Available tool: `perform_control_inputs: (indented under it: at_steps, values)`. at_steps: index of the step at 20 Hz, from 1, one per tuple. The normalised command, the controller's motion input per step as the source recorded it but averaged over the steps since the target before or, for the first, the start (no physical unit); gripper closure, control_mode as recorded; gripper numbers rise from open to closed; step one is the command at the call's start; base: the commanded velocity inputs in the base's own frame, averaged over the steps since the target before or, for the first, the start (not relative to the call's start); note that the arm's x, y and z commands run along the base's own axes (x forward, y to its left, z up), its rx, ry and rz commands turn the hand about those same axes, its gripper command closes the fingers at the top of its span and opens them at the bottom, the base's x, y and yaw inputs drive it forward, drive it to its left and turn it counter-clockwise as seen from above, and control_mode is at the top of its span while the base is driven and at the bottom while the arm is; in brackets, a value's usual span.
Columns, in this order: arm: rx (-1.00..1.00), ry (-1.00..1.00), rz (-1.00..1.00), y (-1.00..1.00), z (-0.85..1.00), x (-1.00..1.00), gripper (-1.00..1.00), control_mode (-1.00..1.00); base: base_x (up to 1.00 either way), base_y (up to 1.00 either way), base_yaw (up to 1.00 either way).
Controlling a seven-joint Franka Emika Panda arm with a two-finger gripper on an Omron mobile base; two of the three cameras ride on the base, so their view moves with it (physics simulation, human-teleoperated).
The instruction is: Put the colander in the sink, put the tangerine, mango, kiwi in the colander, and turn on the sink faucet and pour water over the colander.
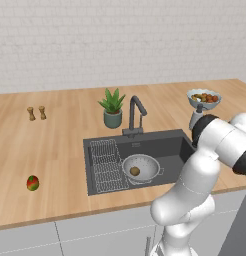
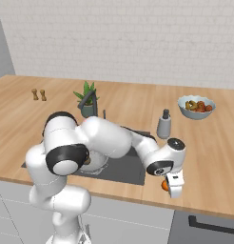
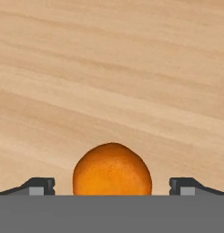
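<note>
The silvery colander (image 1: 141,169) sits in the dark sink (image 1: 180,150) with the brown kiwi (image 1: 135,171) inside it. The red-green mango (image 1: 32,183) lies on the counter far to the left. The tangerine (image 3: 112,169) rests on the wooden counter right of the sink, near the front edge. My gripper (image 3: 112,186) is open and reaches down around the tangerine (image 2: 164,185), one fingertip (image 3: 41,185) on each side with gaps between. The gripper (image 2: 172,189) hangs from the arm's white hand. The dark faucet (image 1: 135,115) stands behind the sink; water is out of view.
A wire rack (image 1: 107,165) lies in the sink's left part. A potted plant (image 1: 112,107) stands left of the faucet, a soap bottle (image 2: 163,125) right of the sink, a fruit bowl (image 2: 197,107) behind it. Two small shakers (image 1: 36,113) stand far left.
</note>
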Motion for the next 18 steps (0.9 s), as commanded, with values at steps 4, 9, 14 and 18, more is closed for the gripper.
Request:
perform_control_inputs:
  at_steps: [4,9,14,18]
  values:
    - [0.01,0.0,-0.08,0.0,-0.13,-0.01,-1.0,-1.0,0.0,0.0,0.0]
    - [0.07,0.0,-0.03,0.0,-0.07,0.0,-1.0,-1.0,0.0,0.0,0.0]
    - [0.07,0.0,-0.02,0.0,-0.13,0.0,-1.0,-1.0,0.0,0.0,0.0]
    - [0.04,0.0,-0.04,0.04,-0.22,0.04,1.0,-1.0,0.0,0.0,0.0]
